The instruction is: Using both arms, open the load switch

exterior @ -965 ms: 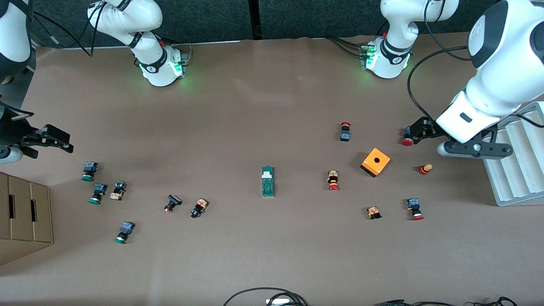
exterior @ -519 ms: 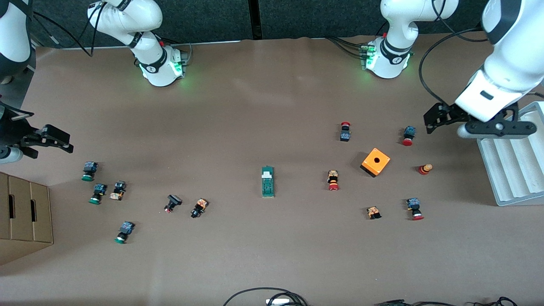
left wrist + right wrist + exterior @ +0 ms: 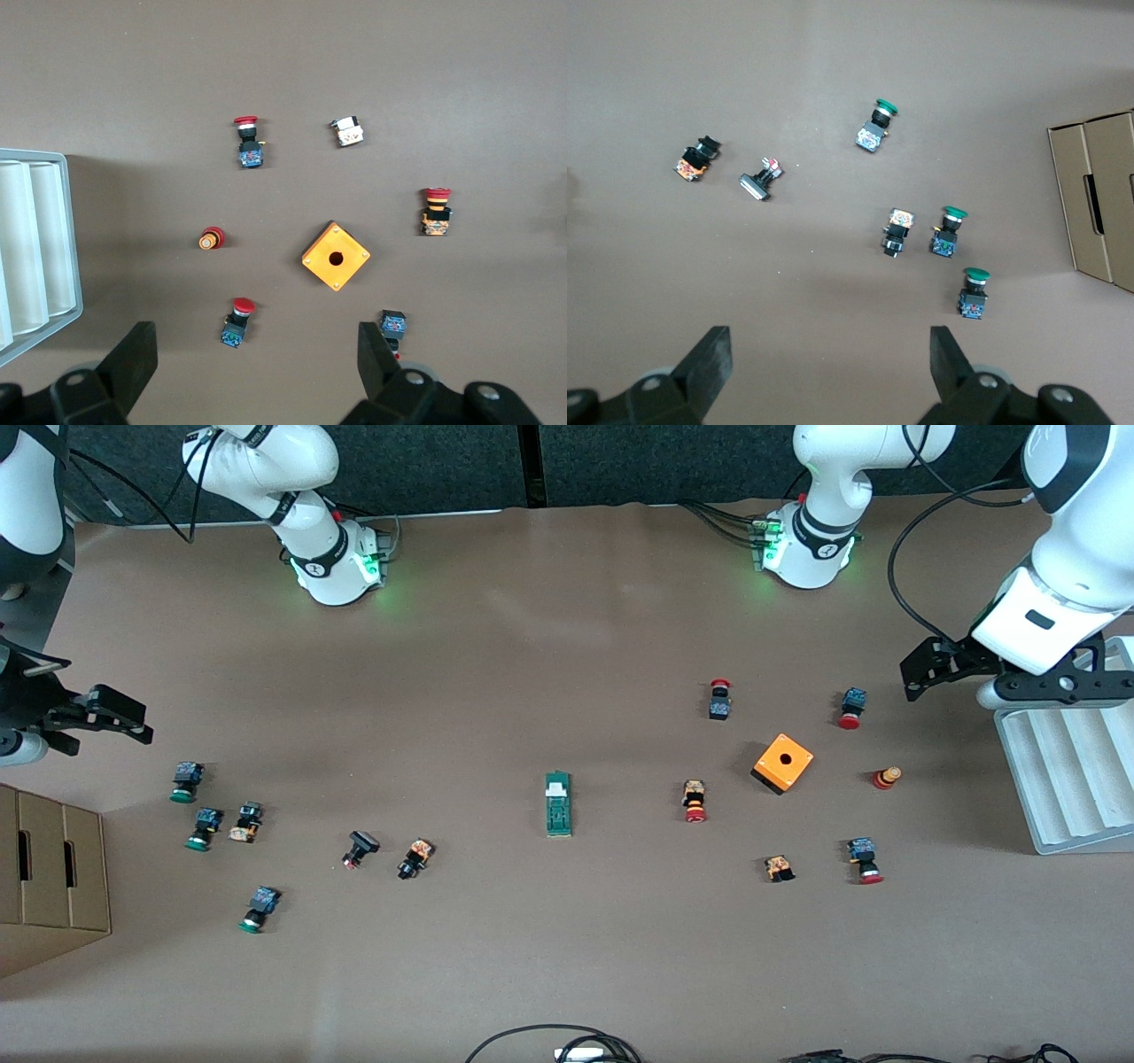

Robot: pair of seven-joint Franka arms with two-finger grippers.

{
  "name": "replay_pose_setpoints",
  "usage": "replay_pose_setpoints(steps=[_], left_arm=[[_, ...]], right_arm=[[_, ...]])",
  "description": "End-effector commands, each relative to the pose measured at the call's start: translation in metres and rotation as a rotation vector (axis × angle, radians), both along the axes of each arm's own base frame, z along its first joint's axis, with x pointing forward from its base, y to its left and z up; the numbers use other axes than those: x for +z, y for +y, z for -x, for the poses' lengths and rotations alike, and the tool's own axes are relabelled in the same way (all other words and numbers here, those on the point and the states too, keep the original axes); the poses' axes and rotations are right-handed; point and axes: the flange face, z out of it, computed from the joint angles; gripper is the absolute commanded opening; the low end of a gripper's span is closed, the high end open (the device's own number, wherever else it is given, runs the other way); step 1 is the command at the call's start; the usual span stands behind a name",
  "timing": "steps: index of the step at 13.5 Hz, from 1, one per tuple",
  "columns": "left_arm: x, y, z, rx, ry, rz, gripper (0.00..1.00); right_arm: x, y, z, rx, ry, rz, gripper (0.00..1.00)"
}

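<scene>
The load switch (image 3: 558, 804), a narrow dark-green block with a white tab, lies flat at the middle of the table and shows in neither wrist view. My left gripper (image 3: 923, 666) hangs open over the table between a red-capped button (image 3: 851, 707) and the white tray (image 3: 1063, 779). In the left wrist view its fingers (image 3: 133, 359) stand wide apart with nothing between them, high above a red button (image 3: 236, 321). My right gripper (image 3: 142, 722) hangs open and empty over the right arm's end of the table; the right wrist view shows its fingers (image 3: 709, 361) wide apart over bare table.
An orange box with a hole (image 3: 783, 763) and several red-capped buttons lie toward the left arm's end. Several green-capped buttons (image 3: 185, 781) and a cardboard box (image 3: 53, 877) sit at the right arm's end. Cables (image 3: 567, 1045) lie at the table edge nearest the front camera.
My left arm has swung away from the red-capped button toward the tray and its own end of the table, still open. The right arm has not moved.
</scene>
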Motion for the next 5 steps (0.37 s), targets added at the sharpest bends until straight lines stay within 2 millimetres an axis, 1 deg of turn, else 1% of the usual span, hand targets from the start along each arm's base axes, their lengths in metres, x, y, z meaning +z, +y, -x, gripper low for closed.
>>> replay_pose_setpoints(steps=[1,5], left_arm=[[-0.003,0.012,-0.002,0.023,0.007,-0.003,1.0],[-0.004,0.015,-0.012,0.026,0.026,0.001,1.0]], right_arm=[[0.003,0.0,-0.002,0.013,-0.008,0.016,1.0],[0.003,0.001,-0.003,0.016,-0.008,0.016,1.0]])
